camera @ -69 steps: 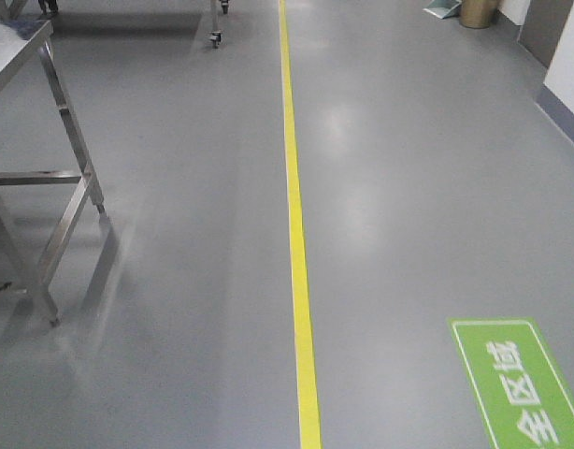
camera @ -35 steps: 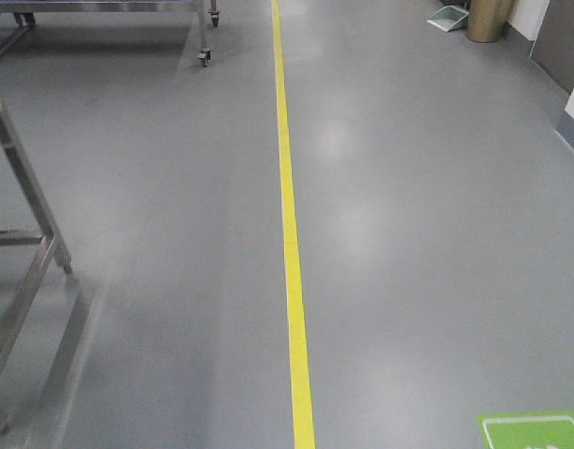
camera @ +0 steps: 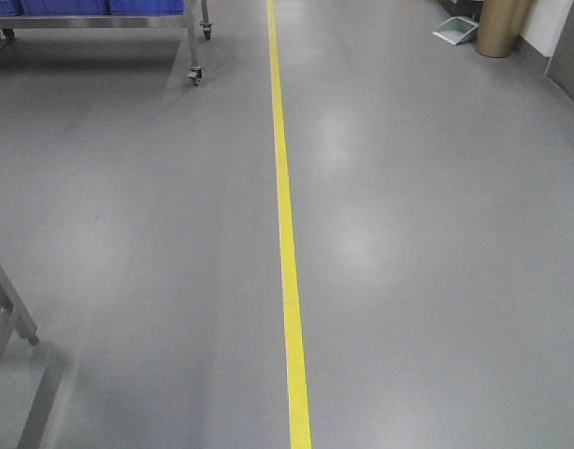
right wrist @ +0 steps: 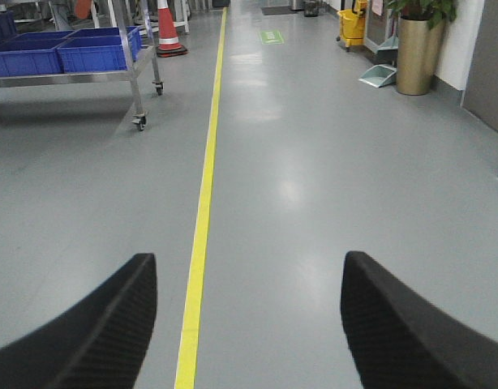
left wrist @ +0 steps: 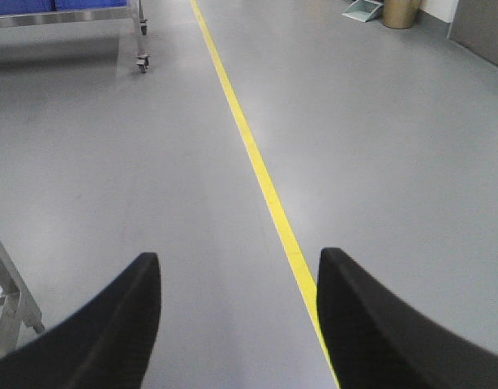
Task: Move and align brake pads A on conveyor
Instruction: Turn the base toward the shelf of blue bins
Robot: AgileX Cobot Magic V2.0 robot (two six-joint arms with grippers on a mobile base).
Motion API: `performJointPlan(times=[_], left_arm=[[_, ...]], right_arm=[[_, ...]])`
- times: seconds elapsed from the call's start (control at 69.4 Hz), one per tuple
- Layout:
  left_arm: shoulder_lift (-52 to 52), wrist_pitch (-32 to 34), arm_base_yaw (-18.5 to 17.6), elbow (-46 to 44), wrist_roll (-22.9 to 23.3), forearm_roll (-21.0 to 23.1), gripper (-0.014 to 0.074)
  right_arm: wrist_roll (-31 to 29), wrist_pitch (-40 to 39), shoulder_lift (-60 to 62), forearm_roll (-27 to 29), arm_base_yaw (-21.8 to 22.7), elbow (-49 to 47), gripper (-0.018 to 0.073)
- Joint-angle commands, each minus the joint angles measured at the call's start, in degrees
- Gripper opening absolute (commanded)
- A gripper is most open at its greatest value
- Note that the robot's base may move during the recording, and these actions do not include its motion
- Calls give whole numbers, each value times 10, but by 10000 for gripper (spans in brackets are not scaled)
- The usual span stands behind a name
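The brake pads A and the conveyor are out of view in every frame. My left gripper [left wrist: 238, 267] is open, its two black fingers spread wide over bare grey floor with nothing between them. My right gripper [right wrist: 249, 267] is also open and empty, held above the floor near the yellow line [right wrist: 202, 219]. Neither arm shows in the front view.
A yellow floor line [camera: 285, 234] runs straight ahead. A wheeled steel cart [camera: 192, 56] with blue bins [right wrist: 95, 50] stands far left. A steel table leg [camera: 11, 304] is at the near left. An orange cone [right wrist: 168, 32], a brass planter [right wrist: 418, 55], a dustpan [camera: 455, 31] and a yellow mop bucket [right wrist: 351, 24] lie ahead.
The view has advanced along the yellow line: the steel table slid back out to the left, the green floor sign passed out of the bottom edge, and the far cart came closer.
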State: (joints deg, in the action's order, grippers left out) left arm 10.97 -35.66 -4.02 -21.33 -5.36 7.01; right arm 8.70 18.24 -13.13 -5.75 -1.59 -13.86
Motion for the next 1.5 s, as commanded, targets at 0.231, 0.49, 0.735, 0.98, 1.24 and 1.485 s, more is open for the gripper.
performJointPlan(times=[0.231,0.49,0.735,0.98,1.24,1.485], left_arm=[[8,44,-1,-15,2,7,396],[8,44,-1,-15,2,7,396],[8,44,-1,-15,2,7,396],[8,44,-1,-15,2,7,396],[8,44,-1,-15,2,6,396],[8,44,-1,-15,2,6,396]], right_arm=[[-4,-44,-5,-3,1,-16,473],[-4,-44,-5,-3,1,-16,473],[-4,-44,-5,-3,1,-16,473],[-4,-43,-5,-3,1,-16,473],[-4,-44,-5,-3,1,-16,473],[-4,-44,-5,-3,1,-16,473]])
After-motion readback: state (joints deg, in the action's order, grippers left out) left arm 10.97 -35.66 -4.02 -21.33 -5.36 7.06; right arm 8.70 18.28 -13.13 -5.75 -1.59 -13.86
